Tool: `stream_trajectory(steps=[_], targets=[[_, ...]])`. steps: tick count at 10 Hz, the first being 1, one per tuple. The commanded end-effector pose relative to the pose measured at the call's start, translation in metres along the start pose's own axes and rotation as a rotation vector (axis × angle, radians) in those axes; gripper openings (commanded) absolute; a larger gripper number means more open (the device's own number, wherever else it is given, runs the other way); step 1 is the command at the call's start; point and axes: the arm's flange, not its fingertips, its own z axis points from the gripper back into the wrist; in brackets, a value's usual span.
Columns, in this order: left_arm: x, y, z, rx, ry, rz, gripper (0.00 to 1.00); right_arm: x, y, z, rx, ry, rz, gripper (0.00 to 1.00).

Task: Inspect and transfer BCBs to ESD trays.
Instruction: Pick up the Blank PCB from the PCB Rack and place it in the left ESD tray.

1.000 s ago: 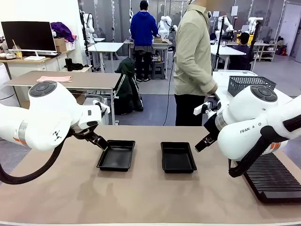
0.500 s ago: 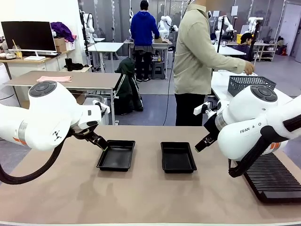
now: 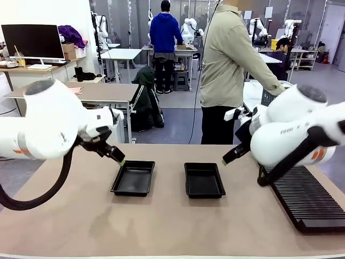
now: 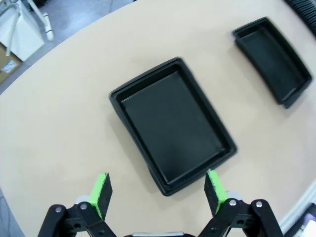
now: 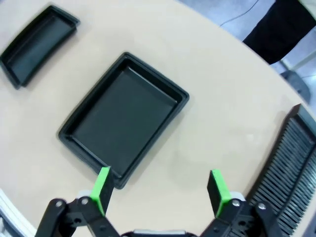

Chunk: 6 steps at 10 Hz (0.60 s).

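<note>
Pale tan and matte, the round-edged desk [image 3: 161, 226] carries two shallow black plastic trays side by side near its middle, apart from each other. The left tray [image 3: 133, 177] and the right tray [image 3: 204, 179] are both rectangular with rounded corners and raised, flared rims. Their smooth floors show plain black from rim to rim.

A long black ribbed rack [image 3: 307, 199] lies along the desk's right edge. Its far end is covered by the white right arm and its outer side is cut off by the picture.

From the front, the left claw [image 3: 119, 160] shows as little more than a dark finger with a green tip over the left tray's far left corner, the rest hidden behind the bulky arm. Its wrist camera shows the jaws spread wide with nothing between the green pads [image 4: 101, 195], and one corner of the tray sits in the gap below them.

The right claw [image 3: 226, 161] hangs over the desk between the right tray and the rack. Its jaws are also wide apart and hold nothing. From its wrist camera, one green pad overlaps a corner of the right tray and the rack's ribs run off the frame's edge.

A person [image 3: 229, 65] in a beige shirt stands at the far edge, and the outstretched hand is hard to make out behind the right arm. How high either claw hangs above the desk cannot be told.
</note>
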Motion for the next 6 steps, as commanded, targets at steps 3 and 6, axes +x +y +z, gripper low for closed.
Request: stream_trajectory(steps=[3, 6], targets=[[0.015, 0.057, 0.069, -0.369, -0.040, 0.173, 1.00, 0.006, -0.060, 0.078, 0.260, -0.042, -0.145, 1.00], [0.020, 0.082, 0.083, -0.669, -0.024, 0.296, 1.00, -0.006, -0.101, 0.096, 0.489, -0.062, -0.327, 1.00]])
